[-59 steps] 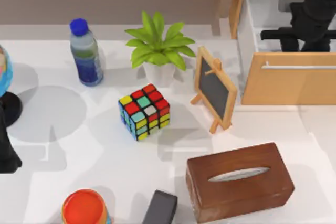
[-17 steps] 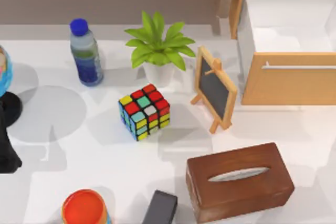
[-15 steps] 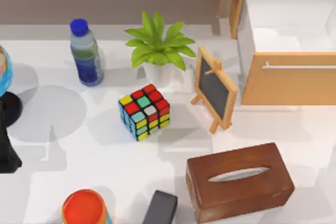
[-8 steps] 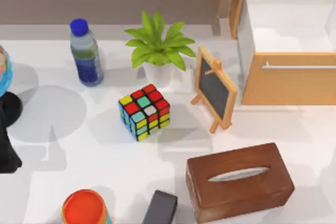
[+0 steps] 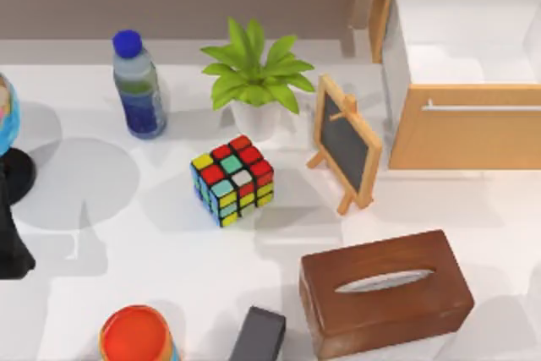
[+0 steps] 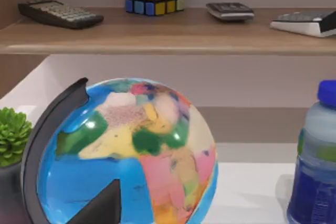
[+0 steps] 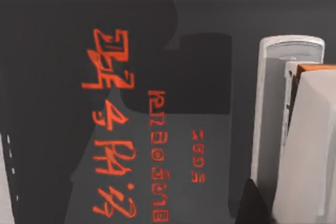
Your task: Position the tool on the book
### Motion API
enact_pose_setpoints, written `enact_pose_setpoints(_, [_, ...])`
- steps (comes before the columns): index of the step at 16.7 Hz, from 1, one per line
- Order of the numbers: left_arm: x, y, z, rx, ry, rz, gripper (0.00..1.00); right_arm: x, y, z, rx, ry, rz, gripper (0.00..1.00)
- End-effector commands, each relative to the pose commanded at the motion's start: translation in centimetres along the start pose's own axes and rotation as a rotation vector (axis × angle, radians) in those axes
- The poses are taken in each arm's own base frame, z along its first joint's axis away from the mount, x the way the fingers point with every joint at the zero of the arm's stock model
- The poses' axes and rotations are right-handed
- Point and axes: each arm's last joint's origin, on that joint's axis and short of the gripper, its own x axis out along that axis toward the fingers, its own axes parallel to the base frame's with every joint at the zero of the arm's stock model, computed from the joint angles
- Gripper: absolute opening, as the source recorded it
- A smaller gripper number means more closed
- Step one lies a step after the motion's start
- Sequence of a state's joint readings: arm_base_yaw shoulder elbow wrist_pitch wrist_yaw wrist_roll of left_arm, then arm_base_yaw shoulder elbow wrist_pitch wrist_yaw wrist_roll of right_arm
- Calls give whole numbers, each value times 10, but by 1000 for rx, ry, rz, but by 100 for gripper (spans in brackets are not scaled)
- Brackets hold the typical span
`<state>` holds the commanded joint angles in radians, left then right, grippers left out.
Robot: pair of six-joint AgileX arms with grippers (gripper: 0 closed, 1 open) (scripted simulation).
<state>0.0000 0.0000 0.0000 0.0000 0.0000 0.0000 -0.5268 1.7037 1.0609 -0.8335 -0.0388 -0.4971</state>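
**Right arm out of the drawer, tool now over the book**

Since 3.5 s ago the right arm has left the open drawer (image 5: 463, 128) at the top view's right, where it was reaching in. The cube, plant, bottle and tissue box on the table have not shifted.

In the right wrist view, the right gripper (image 7: 255, 204) is looking down at the book (image 7: 105, 103), a dark cover with orange lettering. The tool (image 7: 286, 129), a white and grey body with an orange part, sits close beside the gripper and over the cover near 1 edge. It throws a blocky shadow across the lettering, so I judge it to be carried just above the book, not resting on it. I cannot tell whether the gripper is clamped on it or loose.

The left arm (image 5: 10, 243) is parked at the table's left edge, and its gripper (image 6: 100, 209) faces the globe (image 6: 131, 156). I cannot tell that gripper's state either.

The step in hand looks like placing. The next move calls for a short, level descent until the tool bears on the cover, well inside its edge, then a release and a straight lift away.
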Motion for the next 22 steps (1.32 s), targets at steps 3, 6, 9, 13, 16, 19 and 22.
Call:
enact_pose_setpoints(3, [0, 0, 0, 0, 0, 0, 100, 7, 0, -1, 0, 1, 0, 0])
enact_pose_setpoints(6, [0, 0, 0, 0, 0, 0, 100, 7, 0, -1, 0, 1, 0, 0])
enact_pose_setpoints(9, [0, 0, 0, 0, 0, 0, 100, 7, 0, -1, 0, 1, 0, 23])
enact_pose_setpoints(13, [0, 0, 0, 0, 0, 0, 100, 7, 0, -1, 0, 1, 0, 53])
enact_pose_setpoints(16, [0, 0, 0, 0, 0, 0, 100, 7, 0, -1, 0, 1, 0, 75])
enact_pose_setpoints(19, [0, 0, 0, 0, 0, 0, 100, 7, 0, -1, 0, 1, 0, 98])
enact_pose_setpoints(22, [0, 0, 0, 0, 0, 0, 100, 7, 0, -1, 0, 1, 0, 100])
